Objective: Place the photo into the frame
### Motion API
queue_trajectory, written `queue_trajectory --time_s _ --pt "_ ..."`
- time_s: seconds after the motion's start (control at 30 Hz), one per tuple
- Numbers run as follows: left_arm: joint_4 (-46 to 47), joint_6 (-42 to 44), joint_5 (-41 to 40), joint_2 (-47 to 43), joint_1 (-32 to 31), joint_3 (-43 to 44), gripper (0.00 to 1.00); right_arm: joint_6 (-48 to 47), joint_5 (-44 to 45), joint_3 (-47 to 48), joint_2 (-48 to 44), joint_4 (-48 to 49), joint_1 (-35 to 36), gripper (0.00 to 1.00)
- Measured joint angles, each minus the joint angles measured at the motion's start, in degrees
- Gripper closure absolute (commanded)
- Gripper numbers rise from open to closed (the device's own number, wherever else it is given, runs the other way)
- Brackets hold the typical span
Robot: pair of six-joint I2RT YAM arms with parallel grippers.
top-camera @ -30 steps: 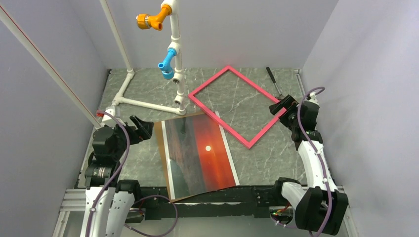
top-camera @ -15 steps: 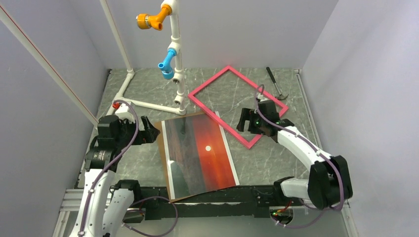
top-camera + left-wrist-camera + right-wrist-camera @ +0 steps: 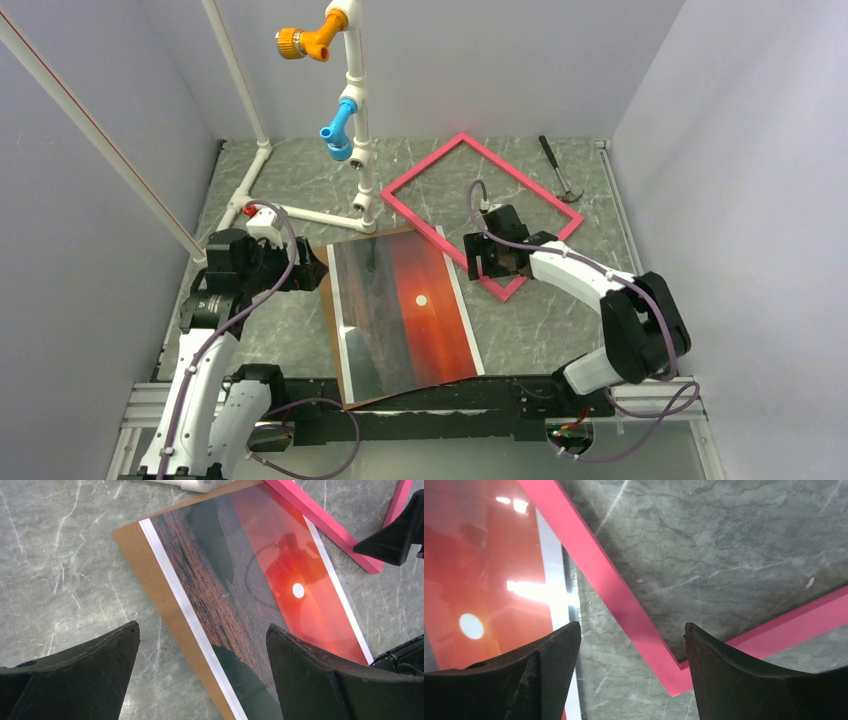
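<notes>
Table (image 3: 300, 330), grey marbled top, carries everything listed. Pipe stand (image 3: 358, 150), white, with orange and blue fittings, rises at the far left, its foot near the frame's left corner. Frame (image 3: 423, 165), pink-red, lies flat and empty on the far right half, turned diamond-wise to me, marble showing through its opening. Backing panel (image 3: 148, 565), brown hardboard, lies at centre front and serves as a bed for the print, a strip of it bare along the left side. Photo (image 3: 405, 310), sunset side up, rests on that panel, not yet in the frame; its far right corner lies under the frame's near-left rail. Left gripper (image 3: 305, 268) hovers at the photo's far left corner, jaws spread wide and empty, placed, I judge, to take that edge. Right gripper (image 3: 476, 258) hangs over the frame's near-left rail, jaws parted, nothing held. Hand tool (image 3: 556, 170), small and dark, lies beyond the frame, untouched.
</notes>
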Motion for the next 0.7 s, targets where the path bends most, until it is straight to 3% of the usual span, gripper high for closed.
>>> queue_trajectory --time_s 0.2,0.37,0.7 --pt "0.02 0.44 0.55 1.4 0.0 0.0 0.01 -1.57 1.66 3.39 6.8 -1.64 0.37 0.37" --pt "0.2 0.61 0.52 0.48 0.0 0.0 0.01 -2.23 0.81 3.85 9.03 -2.05 0.66 0.64" --pt "0.35 0.68 0.48 0.7 -0.2 0.0 0.01 -2.71 -0.85 4.66 10.69 -2.32 1.11 0.68"
